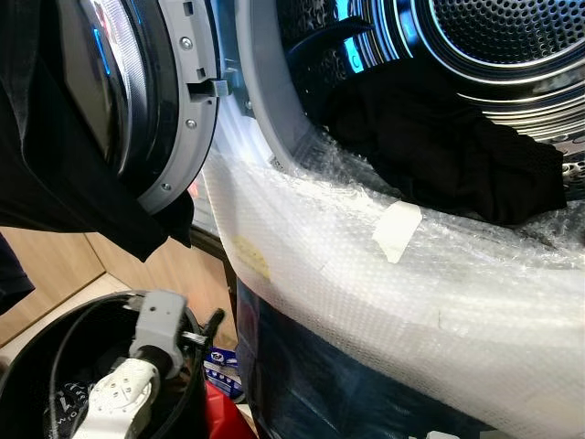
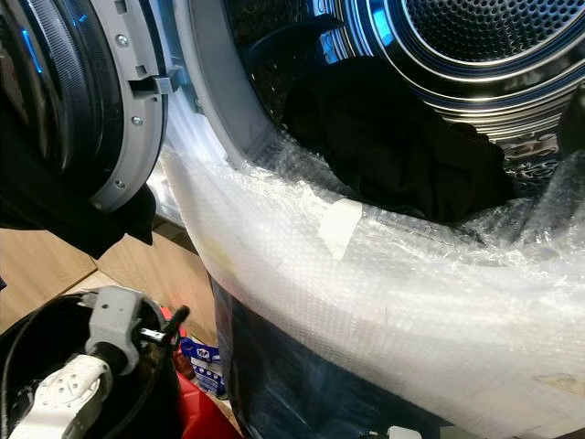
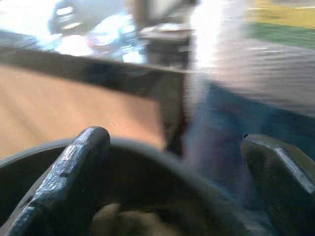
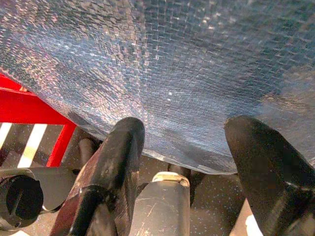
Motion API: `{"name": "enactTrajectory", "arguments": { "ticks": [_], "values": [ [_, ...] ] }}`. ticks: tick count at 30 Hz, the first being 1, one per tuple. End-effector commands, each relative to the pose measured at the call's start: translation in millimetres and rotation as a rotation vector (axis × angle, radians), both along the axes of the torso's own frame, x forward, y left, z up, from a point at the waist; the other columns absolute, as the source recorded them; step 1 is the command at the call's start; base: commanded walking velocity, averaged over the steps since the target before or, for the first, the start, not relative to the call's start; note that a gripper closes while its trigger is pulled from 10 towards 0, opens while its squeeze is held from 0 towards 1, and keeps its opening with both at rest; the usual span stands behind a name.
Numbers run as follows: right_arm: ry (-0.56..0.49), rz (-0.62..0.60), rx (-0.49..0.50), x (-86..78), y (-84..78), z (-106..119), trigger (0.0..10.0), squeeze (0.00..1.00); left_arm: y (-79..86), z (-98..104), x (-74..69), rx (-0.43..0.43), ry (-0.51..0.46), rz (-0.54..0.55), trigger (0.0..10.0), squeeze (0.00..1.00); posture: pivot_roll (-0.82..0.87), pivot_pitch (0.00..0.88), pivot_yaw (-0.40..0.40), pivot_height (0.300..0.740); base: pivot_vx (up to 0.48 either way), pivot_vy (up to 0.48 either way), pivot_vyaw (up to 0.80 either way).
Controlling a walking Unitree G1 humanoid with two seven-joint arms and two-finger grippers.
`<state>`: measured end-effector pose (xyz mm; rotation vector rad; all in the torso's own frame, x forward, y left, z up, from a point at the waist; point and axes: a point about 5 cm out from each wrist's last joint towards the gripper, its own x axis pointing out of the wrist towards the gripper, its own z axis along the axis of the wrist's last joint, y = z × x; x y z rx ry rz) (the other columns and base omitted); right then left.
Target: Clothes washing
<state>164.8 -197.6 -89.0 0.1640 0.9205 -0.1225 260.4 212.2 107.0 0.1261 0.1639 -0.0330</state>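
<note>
The washing machine's drum point(image 1: 512, 37) stands open with a heap of black clothes point(image 1: 439, 146) lying in it. Bubble wrap point(image 1: 366, 274) covers the opening's lower rim and the machine's front. A black garment point(image 1: 55, 183) hangs over the open door point(image 1: 137, 91) on the left. My left arm point(image 1: 155, 334) reaches down at the black laundry basket point(image 1: 37, 357). My left gripper point(image 3: 174, 142) is open over the basket's rim point(image 3: 147, 162). My right gripper point(image 4: 187, 128) is open, low in front of the bubble wrap point(image 4: 187, 64), holding nothing.
A strip of pale tape point(image 1: 397, 229) sticks on the bubble wrap. A red frame point(image 4: 29, 108) and a blue and white box point(image 1: 219, 366) sit low beside the machine. Wooden panelling stands behind the basket.
</note>
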Motion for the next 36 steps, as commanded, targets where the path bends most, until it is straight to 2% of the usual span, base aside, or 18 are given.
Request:
{"name": "enactTrajectory", "arguments": {
  "ticks": [1, 2, 3, 4, 6, 7, 9, 12, 15, 16, 17, 18, 19, 23, 29, 33, 36],
  "values": [
    [0.005, 0.006, 0.003, -2.5, 1.6, -1.2, 10.0, 0.00, 20.0, -0.4, -0.7, 0.005, 0.029, 0.121, 10.0, 0.00, 0.04, 0.023, 0.033, 0.740, 0.000, 0.000, 0.00],
    [0.005, 0.006, 0.003, -2.5, 1.6, -1.2, 10.0, 0.00, 20.0, -0.4, -0.7, 0.005, 0.029, 0.121, 10.0, 0.00, 0.04, 0.023, 0.033, 0.740, 0.000, 0.000, 0.00],
    [0.008, 0.009, 0.002, -3.3, 1.9, -1.6, 10.0, 0.00, 28.0, -0.8, -1.3, 0.002, 0.033, 0.164, 10.0, 0.00, 0.04, 0.023, 0.032, 0.740, 0.000, 0.000, 0.00],
    [0.011, 0.010, 0.003, -4.0, 2.0, -1.9, 10.0, 0.00, 44.1, -2.1, -3.5, -0.058, 0.063, 0.251, 10.0, 0.00, 0.04, 0.028, 0.031, 0.740, 0.000, 0.000, 0.00],
    [0.013, 0.012, 0.003, -3.8, 2.6, -2.0, 10.0, 0.00, 47.2, 0.3, -5.1, -0.089, 0.070, 0.223, 10.0, 0.00, 0.04, 0.025, 0.031, 0.740, 0.000, 0.000, 0.00],
    [0.010, 0.008, 0.005, -3.1, 2.8, -1.7, 10.0, 0.00, 47.1, 2.2, -7.2, -0.057, 0.068, 0.184, 10.0, 0.00, 0.05, 0.034, 0.032, 0.740, 0.000, 0.000, 0.00],
    [0.007, 0.004, 0.005, -1.8, 2.9, -1.2, 10.0, 0.00, 48.3, 3.1, -10.4, -0.047, 0.071, 0.156, 10.0, 0.00, 0.04, 0.032, 0.033, 0.740, 0.000, 0.000, 0.00],
    [0.000, -0.001, 0.007, 0.5, 3.1, -0.3, 10.0, 0.00, 55.8, 3.0, -17.5, -0.058, 0.091, 0.161, 10.0, 0.00, 0.05, 0.036, 0.037, 0.740, 0.000, 0.000, 0.00],
    [-0.004, 0.005, 0.006, 3.6, 3.4, 0.9, 10.0, 0.00, 87.2, 4.0, -36.3, -0.016, 0.194, 0.144, 10.0, 0.00, 0.08, 0.045, 0.030, 0.740, 0.000, 0.000, 0.00],
    [-0.003, 0.010, 0.006, 4.0, 3.8, 1.0, 10.0, 0.00, 94.9, -1.3, -44.3, 0.034, 0.288, 0.103, 10.0, 0.67, 0.08, 0.047, 0.028, 0.740, 0.000, 0.000, 0.00],
    [-0.002, 0.013, 0.006, 4.0, 4.0, 1.0, 10.0, 0.00, 99.0, -5.4, -49.5, 0.064, 0.355, 0.078, 10.0, 0.67, 0.09, 0.047, 0.027, 0.740, 0.000, 0.000, 0.00],
    [-0.002, 0.015, 0.007, 4.2, 4.2, 1.0, 10.0, 0.00, 101.1, -8.6, -55.5, 0.099, 0.415, 0.024, 10.0, 1.00, 0.09, 0.045, 0.026, 0.740, 0.000, 0.000, 0.00],
    [-0.002, 0.016, 0.007, 4.4, 4.4, 1.0, 10.0, 0.00, 101.9, -10.2, -58.9, 0.118, 0.447, -0.012, 10.0, 1.00, 0.09, 0.046, 0.026, 0.740, 0.000, 0.000, 0.00],
    [-0.004, 0.014, 0.007, 5.7, 4.3, 1.6, 10.0, 0.00, 108.3, -13.3, -61.5, 0.117, 0.523, -0.041, 10.0, 1.00, 0.08, 0.044, 0.025, 0.740, 0.000, 0.000, 0.00],
    [-0.002, 0.023, 0.006, 5.1, 5.1, 1.3, 10.0, 0.00, 107.8, -18.2, -56.8, 0.105, 0.552, -0.056, 10.0, 1.00, 0.07, 0.029, 0.035, 0.740, 0.000, 0.000, 0.00],
    [0.011, 0.026, 0.004, -0.7, 5.8, -1.3, 10.0, 0.00, 91.0, -24.4, -40.5, 0.077, 0.559, -0.148, 10.0, 1.00, 0.05, 0.002, 0.033, 0.740, 0.000, 0.000, 0.00],
    [0.020, 0.026, 0.002, -4.5, 5.2, -2.7, 10.0, 0.00, 83.6, -28.6, -40.5, 0.069, 0.594, -0.215, 10.0, 1.00, 0.06, 0.000, 0.039, 0.740, 0.000, 0.000, 0.00]
  ]
}}
